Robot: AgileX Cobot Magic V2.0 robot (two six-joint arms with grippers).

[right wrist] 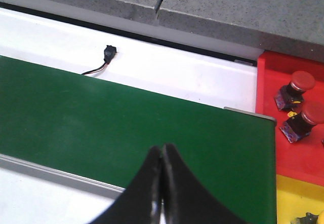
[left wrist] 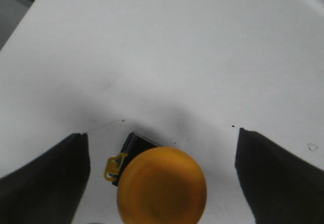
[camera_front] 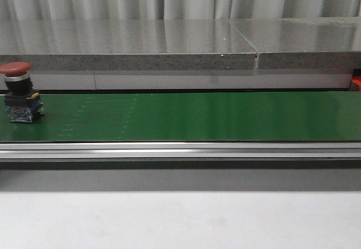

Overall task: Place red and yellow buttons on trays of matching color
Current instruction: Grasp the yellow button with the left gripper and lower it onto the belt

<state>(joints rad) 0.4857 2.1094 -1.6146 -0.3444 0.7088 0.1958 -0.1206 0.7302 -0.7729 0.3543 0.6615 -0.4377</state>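
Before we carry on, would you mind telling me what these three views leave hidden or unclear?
- Yellow button: cut off by the left wrist view's lower edge; its cap hides most of the black base.
- Yellow tray: only a corner shows in the right wrist view, and the small object at its edge is cropped.
- Red tray: cropped at the frame's side.
- Both arms: absent from the front view, which shows only the red button on the belt.
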